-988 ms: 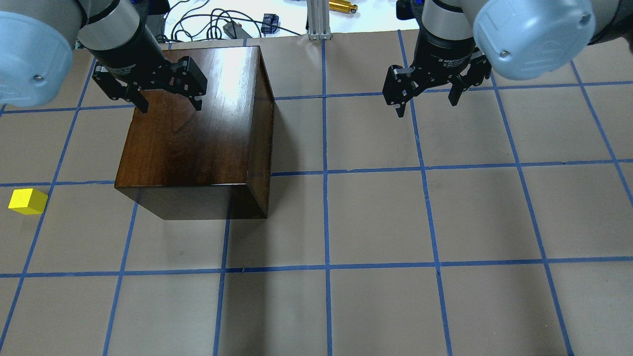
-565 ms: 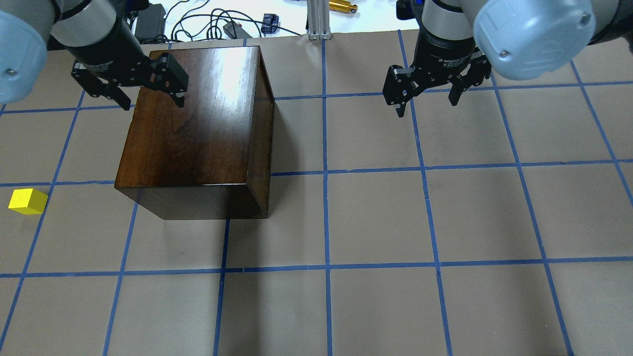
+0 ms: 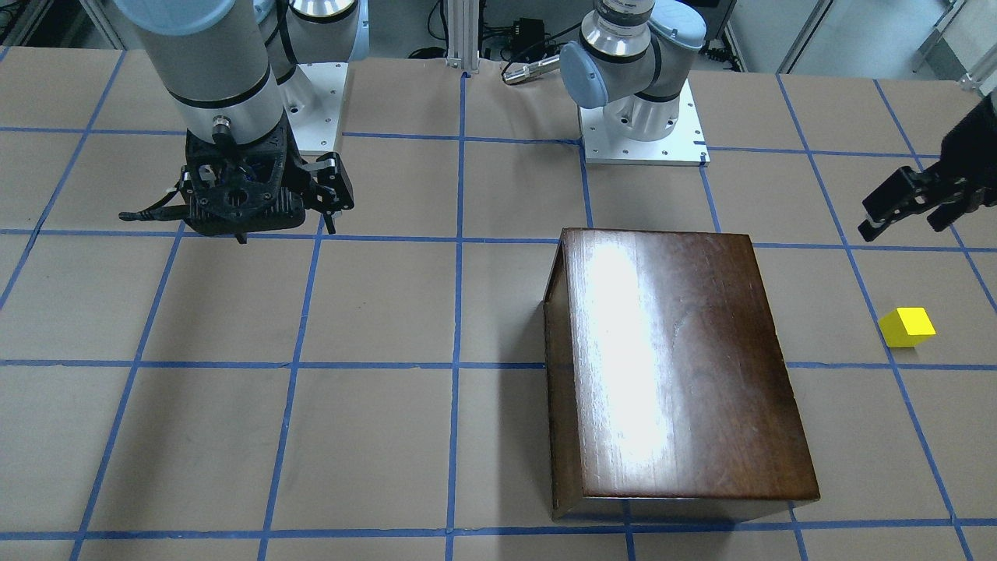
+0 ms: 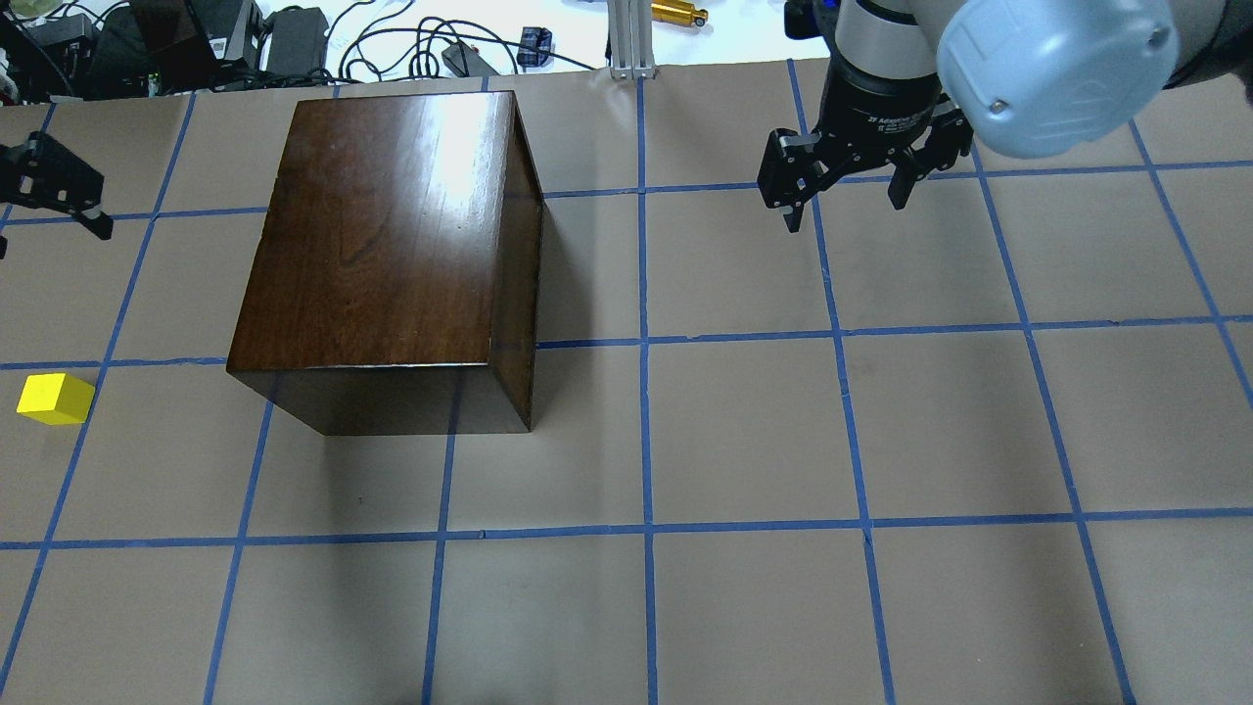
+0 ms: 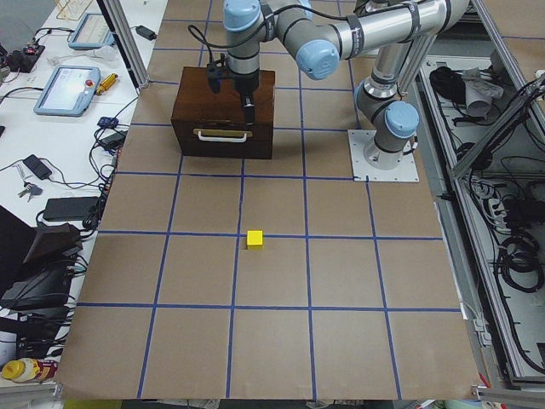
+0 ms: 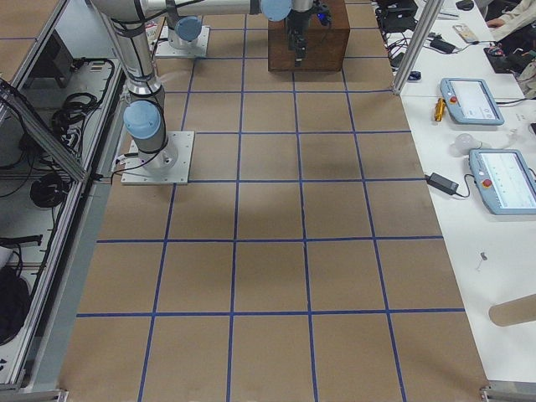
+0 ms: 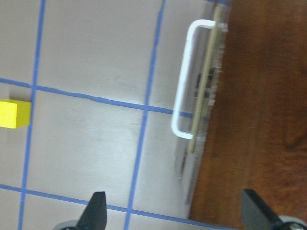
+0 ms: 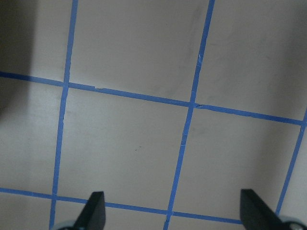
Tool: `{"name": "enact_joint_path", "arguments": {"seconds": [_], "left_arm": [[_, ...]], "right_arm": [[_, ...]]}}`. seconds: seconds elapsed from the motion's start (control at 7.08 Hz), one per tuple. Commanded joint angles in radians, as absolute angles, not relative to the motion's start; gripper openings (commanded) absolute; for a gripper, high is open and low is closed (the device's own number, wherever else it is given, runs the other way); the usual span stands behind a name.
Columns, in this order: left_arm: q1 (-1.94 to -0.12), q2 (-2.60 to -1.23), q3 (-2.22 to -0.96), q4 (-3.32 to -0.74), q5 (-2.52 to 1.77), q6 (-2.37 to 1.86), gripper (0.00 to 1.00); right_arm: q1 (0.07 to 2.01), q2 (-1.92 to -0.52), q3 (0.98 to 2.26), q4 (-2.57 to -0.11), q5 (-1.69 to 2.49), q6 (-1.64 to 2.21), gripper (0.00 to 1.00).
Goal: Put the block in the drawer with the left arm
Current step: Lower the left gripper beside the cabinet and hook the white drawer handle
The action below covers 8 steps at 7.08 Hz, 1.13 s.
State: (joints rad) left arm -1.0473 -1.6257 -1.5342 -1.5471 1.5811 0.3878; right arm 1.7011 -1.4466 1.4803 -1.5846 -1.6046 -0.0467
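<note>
The block (image 4: 56, 399) is a small yellow cube lying on the paper near the top view's left edge, also seen as block (image 3: 907, 326) and block (image 7: 14, 114). The dark wooden box (image 4: 392, 235) stands to its right. Its drawer (image 5: 222, 136) is shut, with the pale pull (image 7: 184, 103) facing the robot's left. My left gripper (image 4: 49, 235) hangs open and empty above the table, left of the box and beyond the block. The right gripper (image 4: 844, 201) is open and empty over bare paper at the far right.
Blue tape lines grid the brown paper table (image 4: 744, 431). Cables and small electronics (image 4: 392, 39) and an aluminium post (image 4: 631, 39) line the far edge. Both arm base plates (image 3: 642, 136) sit at the robot's side. Side benches hold tablets (image 6: 501, 180).
My left gripper has moved left from above the box's near left corner to beyond the box, near the view's left edge. The right arm, box and block have not moved.
</note>
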Motion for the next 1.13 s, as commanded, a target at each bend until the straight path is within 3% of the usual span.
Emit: {"name": "enact_joint_path", "arguments": {"seconds": [0.0,0.99], "left_arm": [[-0.913,-1.683,-1.531,-1.536,1.582,0.65,1.0],[-0.9,-1.939,-1.531,-1.427,1.453,0.735,1.0]], "right_arm": [[1.701,-1.447,1.48,-1.585,-1.605,-0.048,1.0],[1.701,-1.447,1.48,-1.585,-1.605,-0.046,1.0]]}}
